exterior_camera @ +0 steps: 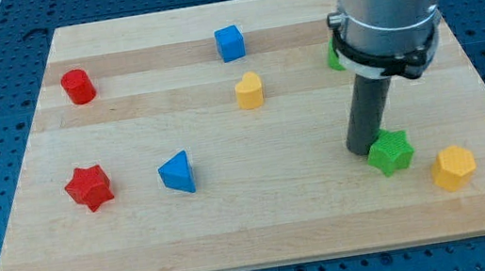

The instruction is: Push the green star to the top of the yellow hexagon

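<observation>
My tip (363,149) rests on the surface (264,218), touching the green star (389,152) just to its right. The yellow hexagon (453,168) sits further right, slightly lower. I have no hand, only this rod.

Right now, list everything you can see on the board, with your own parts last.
red cylinder: one, red, top left of the view.
blue cube: one, blue, top centre.
yellow block: one, yellow, rounded top, below the blue cube.
red star: one, red, lower left.
blue triangle: one, blue, right of the red star.
green block: one, green, mostly hidden behind my arm.
green star: one, green, lower right.
yellow hexagon: one, yellow, right of the green star.
wooden board: one, pale wood.
my tip: one, dark rod, against the green star's left side.
</observation>
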Motion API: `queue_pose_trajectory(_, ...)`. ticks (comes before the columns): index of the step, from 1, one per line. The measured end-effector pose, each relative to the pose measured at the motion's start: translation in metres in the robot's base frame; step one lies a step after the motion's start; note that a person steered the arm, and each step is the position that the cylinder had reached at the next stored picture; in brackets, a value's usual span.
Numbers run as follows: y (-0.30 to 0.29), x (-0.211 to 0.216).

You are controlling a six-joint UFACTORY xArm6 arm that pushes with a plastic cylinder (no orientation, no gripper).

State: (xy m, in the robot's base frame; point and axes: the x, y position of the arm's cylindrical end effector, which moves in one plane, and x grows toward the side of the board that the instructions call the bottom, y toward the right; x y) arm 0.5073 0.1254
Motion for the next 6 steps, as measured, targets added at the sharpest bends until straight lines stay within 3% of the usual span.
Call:
queue_pose_trajectory(2, -0.01, 0.006)
queue_pose_trajectory(4, -0.019, 0.051)
queue_pose_trajectory(6, 0.007, 0.022)
